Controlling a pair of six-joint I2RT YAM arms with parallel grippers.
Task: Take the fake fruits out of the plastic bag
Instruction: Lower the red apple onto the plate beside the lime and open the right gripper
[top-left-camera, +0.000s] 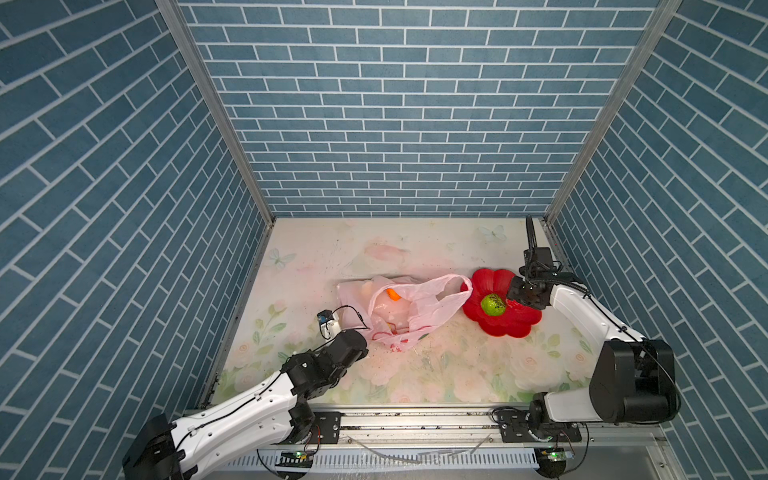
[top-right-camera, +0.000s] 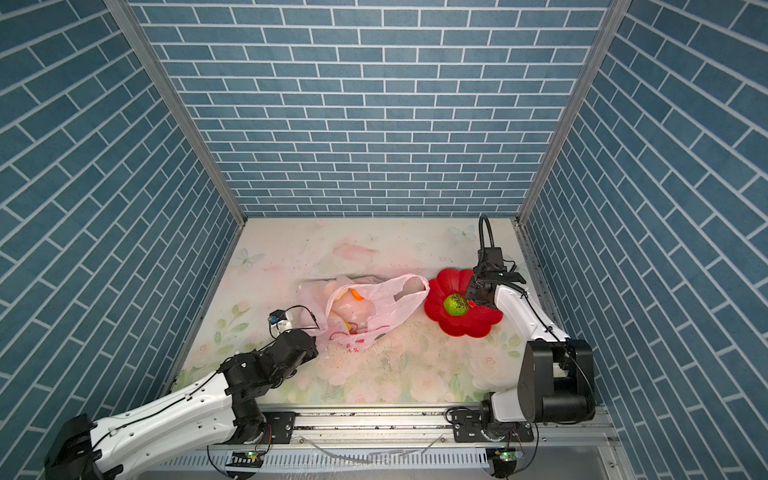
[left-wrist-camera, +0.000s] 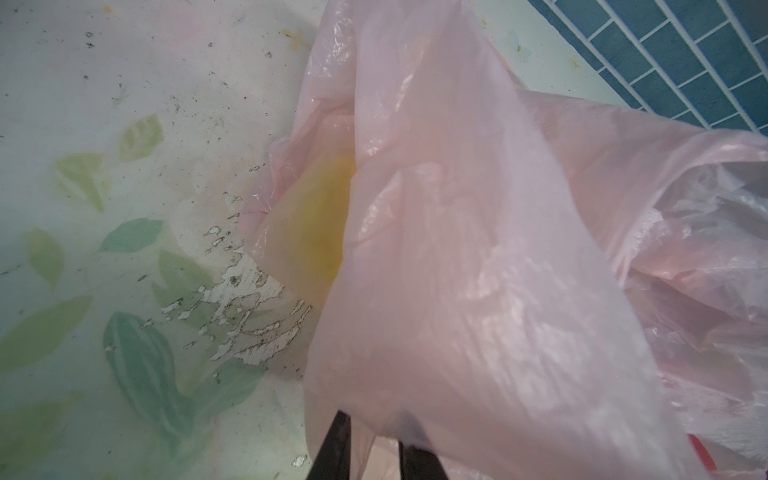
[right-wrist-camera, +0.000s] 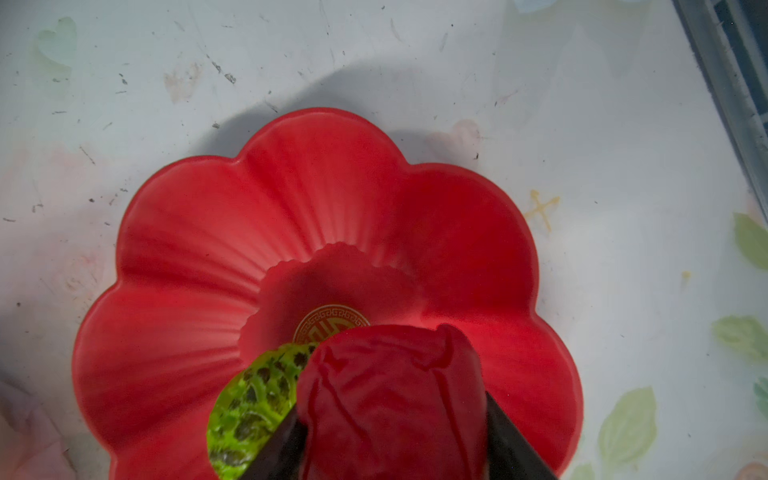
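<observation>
A red flower-shaped plate (top-left-camera: 489, 279) is seen on the flower-printed table (top-left-camera: 457, 374), and everything else is placed from it. On the plate, close to its gold centre mark, a bumpy green ball (top-left-camera: 493, 304) is lying. Directly above the plate, just beside that ball, a bumpy red ball (right-wrist-camera: 390, 399) is clamped between the two dark fingers of the right gripper (right-wrist-camera: 392, 405). The fingers are spread only as far as the ball's width and are pressed against its sides. Whether the red ball is touching the plate's surface cannot be told. The plastic bag (top-left-camera: 415, 309) is spread on the table just beside the plate, on the side away from the right arm, and one of its loop handles is laid up against the plate's rim. Inside the bag's open mouth, well apart from the plate, a small orange piece (top-left-camera: 393, 294) is exposed, and a beige lump (top-left-camera: 367, 288) is seen even farther from the plate. A yellow banana (left-wrist-camera: 316, 232) is made out only as a yellow blur through the film at the bag's end far from the plate. At that far end the thin film is pinched by the left gripper (left-wrist-camera: 372, 432), whose fingers are drawn nearly together on it, and the film is stretched away from them.
</observation>
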